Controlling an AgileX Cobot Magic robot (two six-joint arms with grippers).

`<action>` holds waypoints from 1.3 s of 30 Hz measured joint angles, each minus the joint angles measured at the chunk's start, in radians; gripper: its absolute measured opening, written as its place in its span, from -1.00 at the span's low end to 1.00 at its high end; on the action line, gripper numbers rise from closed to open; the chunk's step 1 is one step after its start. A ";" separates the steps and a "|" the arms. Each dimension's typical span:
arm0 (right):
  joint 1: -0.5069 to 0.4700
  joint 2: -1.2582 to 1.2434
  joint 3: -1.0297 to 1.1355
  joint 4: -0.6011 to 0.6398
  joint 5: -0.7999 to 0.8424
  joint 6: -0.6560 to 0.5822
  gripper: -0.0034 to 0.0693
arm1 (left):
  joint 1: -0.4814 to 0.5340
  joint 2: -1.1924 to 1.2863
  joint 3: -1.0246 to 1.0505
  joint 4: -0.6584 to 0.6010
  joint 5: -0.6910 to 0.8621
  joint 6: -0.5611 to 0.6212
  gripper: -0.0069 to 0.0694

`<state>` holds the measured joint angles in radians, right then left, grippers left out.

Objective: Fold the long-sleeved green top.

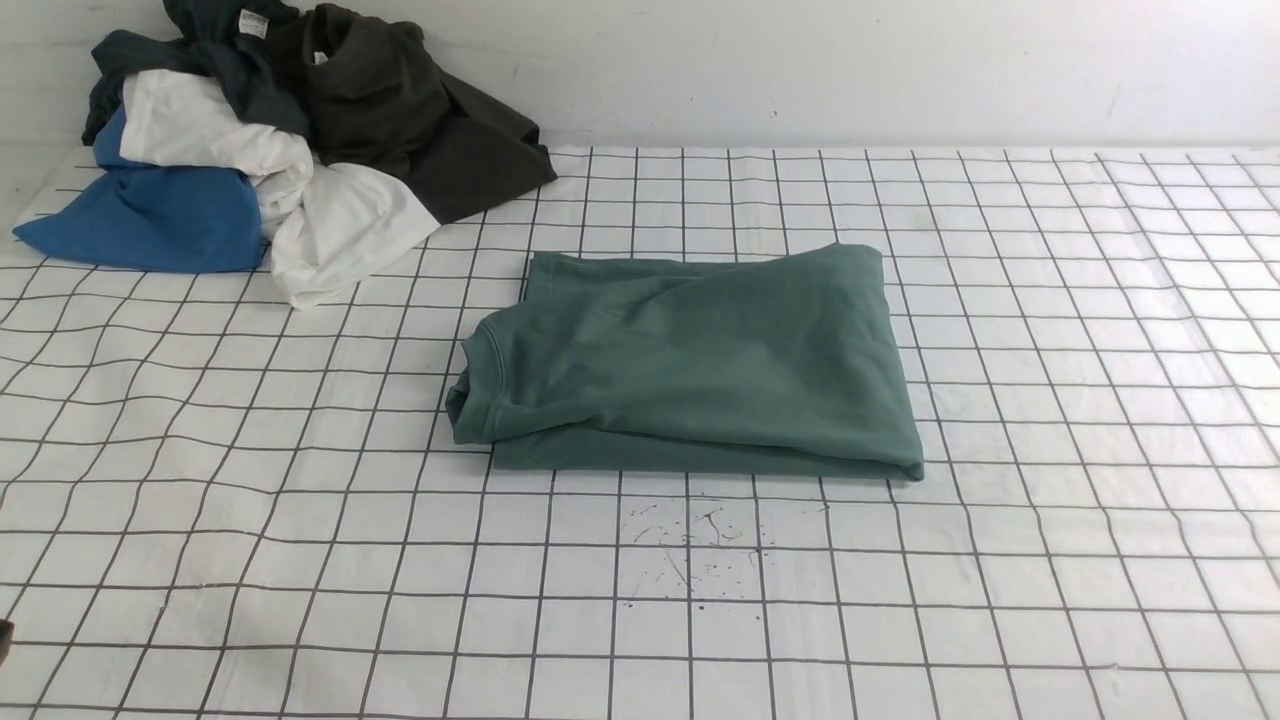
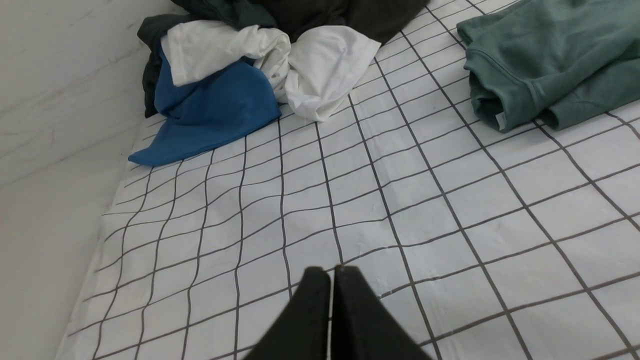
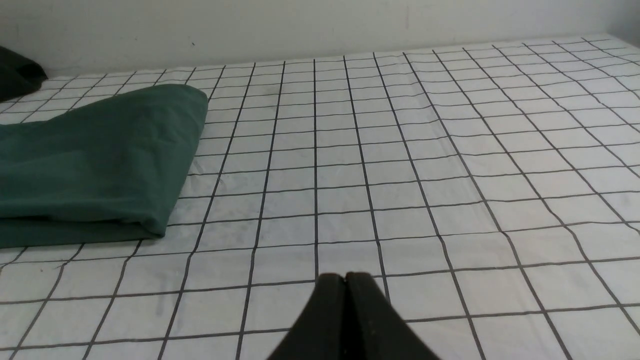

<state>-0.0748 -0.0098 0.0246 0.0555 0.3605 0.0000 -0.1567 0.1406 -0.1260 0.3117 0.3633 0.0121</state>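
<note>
Green long-sleeved top (image 1: 700, 365) folded into a rectangle mid-table on grid-patterned cloth (image 1: 1050, 400), left gripper (image 2: 331, 272) closed and empty, right gripper (image 3: 346, 278) closed and empty, both apart from the top

I see the folded top (image 1: 690, 365) lying flat near the middle of the surface (image 1: 1050, 420), neck end toward the left edge, folded end toward the right. A heap of garments (image 1: 270, 140) sits in the far left corner against the wall (image 1: 800, 60), well apart from the top. My left claw (image 2: 331, 272) hangs over the near left part of the surface, my right claw (image 3: 345, 277) over the near right part, both apart from the top.
</note>
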 joint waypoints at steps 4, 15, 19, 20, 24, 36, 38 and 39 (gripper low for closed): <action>0.000 0.000 0.000 0.000 0.001 0.000 -0.92 | 0.000 0.000 0.000 0.000 0.000 0.000 -0.84; 0.000 0.000 0.000 0.000 0.001 0.005 -0.92 | 0.000 0.000 0.000 0.000 0.000 0.000 -0.84; 0.000 0.000 0.000 0.000 0.001 0.005 -0.92 | 0.003 -0.026 0.016 -0.010 0.011 -0.012 -0.84; 0.000 0.000 0.000 0.000 0.001 0.005 -0.92 | 0.003 -0.026 0.016 -0.013 0.011 -0.012 -0.84; 0.000 0.000 0.000 0.000 0.001 0.005 -0.92 | 0.034 -0.110 0.065 -0.144 -0.043 -0.027 -0.84; 0.000 0.000 0.000 -0.002 0.003 0.005 -0.92 | 0.066 -0.151 0.150 -0.350 0.000 0.062 -0.84; 0.000 0.000 0.000 -0.002 0.003 0.005 -0.92 | 0.066 -0.151 0.149 -0.350 0.001 0.077 -0.84; 0.000 0.000 0.000 -0.002 0.003 0.005 -0.92 | 0.066 -0.151 0.149 -0.350 0.001 0.086 -0.84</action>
<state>-0.0748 -0.0098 0.0246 0.0532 0.3632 0.0053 -0.0906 -0.0102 0.0230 -0.0388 0.3640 0.0977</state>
